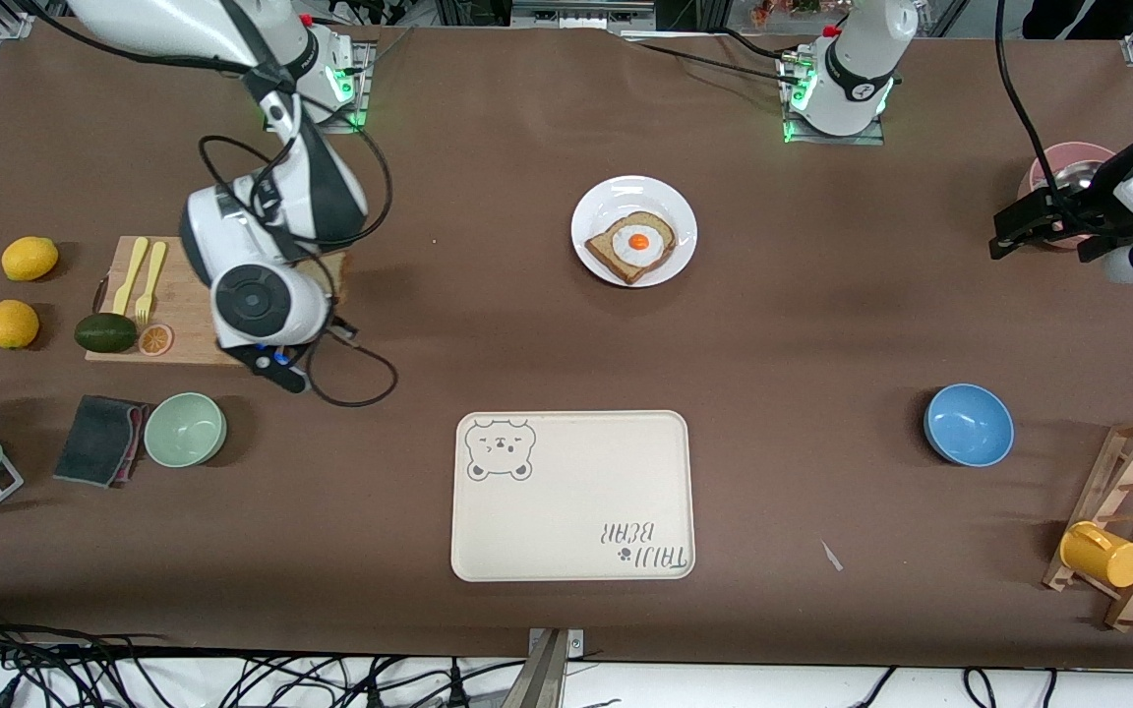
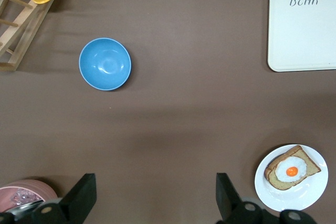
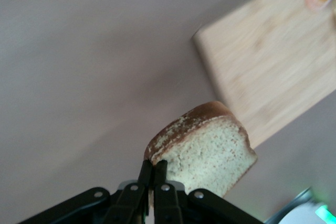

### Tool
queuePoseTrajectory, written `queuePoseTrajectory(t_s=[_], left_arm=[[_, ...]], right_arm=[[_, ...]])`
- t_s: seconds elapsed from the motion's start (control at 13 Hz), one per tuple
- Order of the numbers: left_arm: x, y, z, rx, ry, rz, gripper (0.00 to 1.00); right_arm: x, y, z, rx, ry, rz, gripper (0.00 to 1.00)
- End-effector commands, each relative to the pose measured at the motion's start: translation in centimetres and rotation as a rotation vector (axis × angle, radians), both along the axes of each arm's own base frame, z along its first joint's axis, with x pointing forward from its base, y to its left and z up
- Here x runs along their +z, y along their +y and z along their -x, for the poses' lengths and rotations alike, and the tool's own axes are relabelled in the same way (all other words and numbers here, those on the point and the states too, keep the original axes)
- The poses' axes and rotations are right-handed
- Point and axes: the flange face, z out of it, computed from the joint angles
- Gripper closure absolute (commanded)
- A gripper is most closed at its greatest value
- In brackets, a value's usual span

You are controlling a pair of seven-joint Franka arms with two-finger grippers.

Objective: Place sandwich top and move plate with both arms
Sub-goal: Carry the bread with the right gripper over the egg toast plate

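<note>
The sandwich top [image 3: 210, 150], a speckled light brown slice with a darker crust, hangs by one corner from my right gripper [image 3: 153, 169], which is shut on it. It is in the air over the edge of the wooden cutting board [image 3: 262, 72]. In the front view the right arm's wrist hides that gripper. The round white plate [image 1: 616, 197] lies mid-table toward the robots' bases and carries a toast slice with a fried egg [image 1: 633, 244]. My left gripper [image 1: 1019, 231] waits open and empty over the table beside a pink bowl [image 1: 1068, 162]. The left wrist view shows its fingers [image 2: 84, 192] wide apart and the plate [image 2: 310, 195].
A cream bear tray [image 1: 571, 497] lies nearer the front camera than the plate. A blue bowl [image 1: 968, 425] and a rack with a yellow mug [image 1: 1103, 554] are at the left arm's end. The cutting board [image 1: 188, 305], forks, avocado, lemons, a green bowl [image 1: 185, 430] and a cloth are at the right arm's end.
</note>
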Motion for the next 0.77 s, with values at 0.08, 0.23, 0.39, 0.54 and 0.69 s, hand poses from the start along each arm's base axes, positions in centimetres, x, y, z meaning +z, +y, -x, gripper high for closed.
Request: queuePoseTrajectory(t_s=[0.08,0.23,0.39,0.54,0.69], left_arm=[[0.5,-0.3,0.4,-0.001,-0.003,0.005,0.00],[0.6,-0.3,0.5,-0.001,-0.003,0.005,0.00],[0.5,-0.3,0.6,-0.002,0.008,0.004,0.00],[0.5,-0.3,0.6,-0.002,0.008,0.003,0.00],[0.4,-0.3,0.6,-0.003,0.010,0.003,0.00]], right_arm=[[1.6,9.5,1.8,-0.216,-0.001,-0.035,1.00],[2.1,16.2,3.6,-0.344,0.003,-0.059,1.00],[2.3,20.9,3.9,-0.493,0.022,-0.078,1.00],[2.1,24.5,5.3,-0.583,0.026,-0.081,1.00],[1.8,27.2,6.5,-0.685,0.041,-0.099,1.00]])
